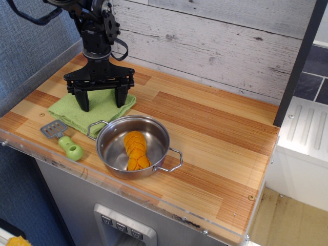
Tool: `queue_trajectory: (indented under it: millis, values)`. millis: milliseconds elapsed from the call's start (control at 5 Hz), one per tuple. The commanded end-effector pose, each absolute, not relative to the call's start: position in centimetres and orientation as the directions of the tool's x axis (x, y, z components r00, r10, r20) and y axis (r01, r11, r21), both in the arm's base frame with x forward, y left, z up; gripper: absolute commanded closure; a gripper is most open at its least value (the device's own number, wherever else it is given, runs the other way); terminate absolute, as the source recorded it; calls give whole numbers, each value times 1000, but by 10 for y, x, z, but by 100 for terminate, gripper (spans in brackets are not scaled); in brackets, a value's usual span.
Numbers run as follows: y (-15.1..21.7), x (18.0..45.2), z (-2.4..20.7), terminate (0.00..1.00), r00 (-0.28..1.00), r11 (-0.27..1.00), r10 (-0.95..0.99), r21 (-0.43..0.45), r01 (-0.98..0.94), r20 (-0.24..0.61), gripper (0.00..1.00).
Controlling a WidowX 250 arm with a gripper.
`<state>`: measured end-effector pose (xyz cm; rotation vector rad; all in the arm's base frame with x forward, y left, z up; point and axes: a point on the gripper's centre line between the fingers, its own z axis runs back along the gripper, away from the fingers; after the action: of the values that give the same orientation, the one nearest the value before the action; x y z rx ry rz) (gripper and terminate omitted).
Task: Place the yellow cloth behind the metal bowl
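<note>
I have just the one camera, looking down at the counter from the front right. My gripper (102, 101) is down over the cloth (87, 111) with its jaws spread wide, one finger (83, 101) on the left and the other near the cloth's right edge, both tips at or right on the fabric. I can't tell from here whether they are pressing into it or only touching. Nothing is held between them.

The cloth lies flat on the wooden counter (215, 128) at the left end, folded, light green-yellow. Its near right corner sits just beside the bowl (134, 146), close to the bowl's left wire handle, so the cloth is to the left of the bowl and slightly behind it. The bowl stands upright near the front edge of the counter, and an orange ridged item (135, 149) lies inside it on the bottom.

In front of the cloth, near the front left edge, a small spatula (62, 137) with a green handle lies flat, its grey slotted blade just touching or overlapping the cloth's near edge.
</note>
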<state>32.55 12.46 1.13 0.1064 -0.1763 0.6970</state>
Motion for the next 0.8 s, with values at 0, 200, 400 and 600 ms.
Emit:
queue_trajectory:
  millis: [0,200,400,600]
  values:
    - [123,332,9,0,740,755,641,4,-655,206,0]
    - [108,342,15,0,745,768,629,-26,-640,220,0]
    - [87,353,21,0,758,787,610,-63,-614,229,0]
    - [65,361,23,0,780,811,580,-76,-581,235,0]
